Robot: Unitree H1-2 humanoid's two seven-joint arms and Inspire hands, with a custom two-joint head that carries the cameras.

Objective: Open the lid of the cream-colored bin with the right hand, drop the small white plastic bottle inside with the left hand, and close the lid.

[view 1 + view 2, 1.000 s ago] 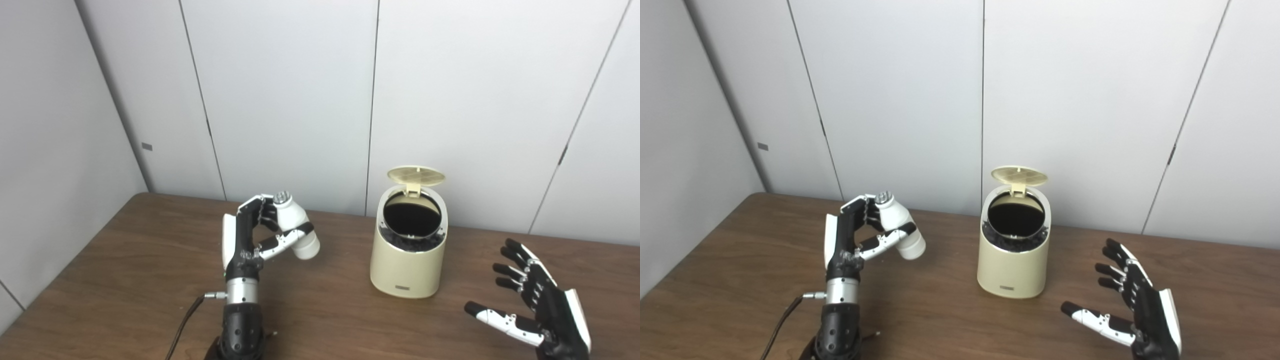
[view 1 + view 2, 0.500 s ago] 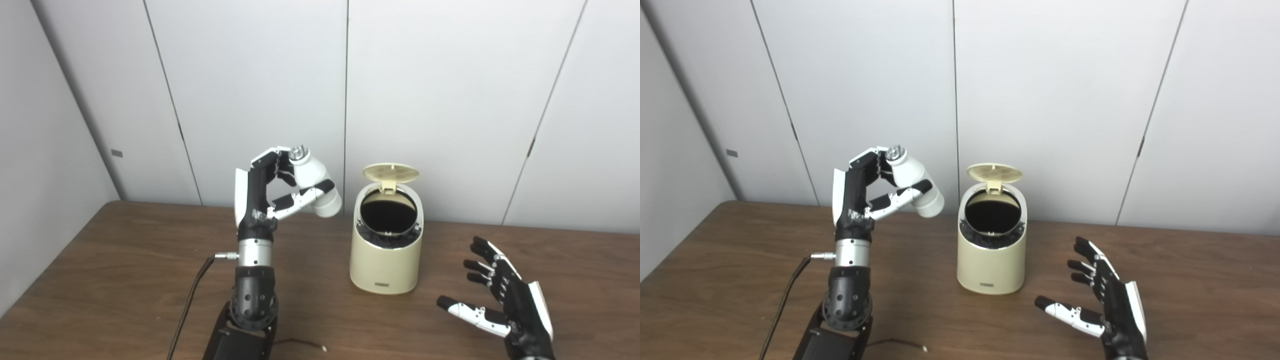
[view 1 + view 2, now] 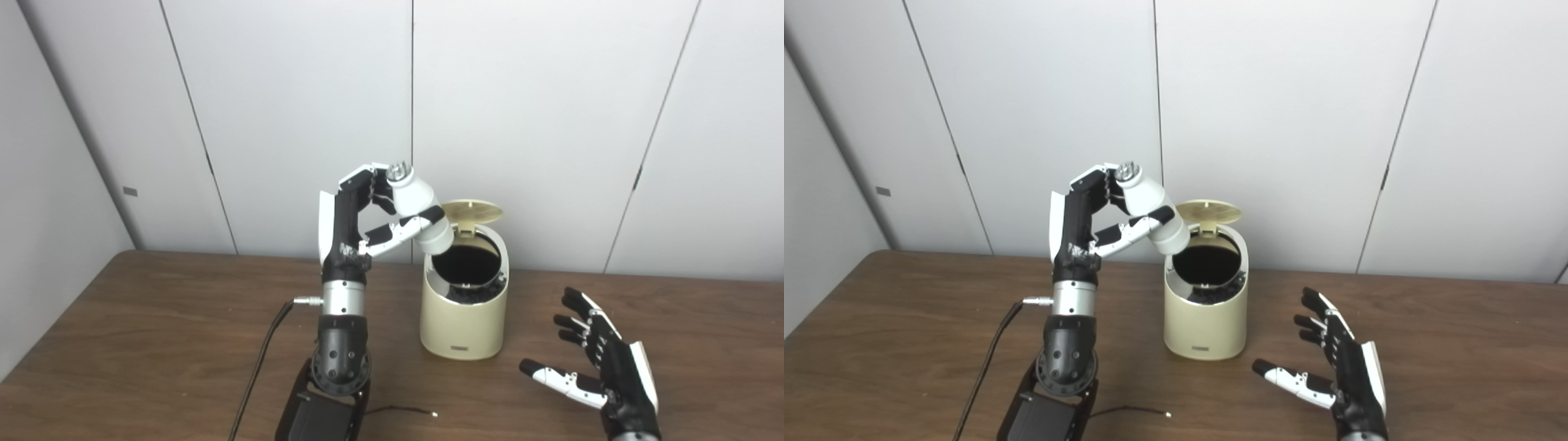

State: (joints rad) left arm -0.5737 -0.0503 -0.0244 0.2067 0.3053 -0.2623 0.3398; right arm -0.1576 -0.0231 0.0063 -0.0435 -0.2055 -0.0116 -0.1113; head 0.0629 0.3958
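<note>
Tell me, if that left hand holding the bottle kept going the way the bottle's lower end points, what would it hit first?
Probably the bin's open mouth: the left hand tilts the bottle down toward it. Depth is uncertain.

No text, brand, number or sign can be read anywhere. The cream-colored bin (image 3: pixel 463 323) carries a small dark label (image 3: pixel 457 348) low on its front wall, just above its base, but the marks on it are too small to make out. To the left of the bin, on the grey wall panel, sits a small grey plate (image 3: pixel 129 192); it shows no legible writing either.
</note>
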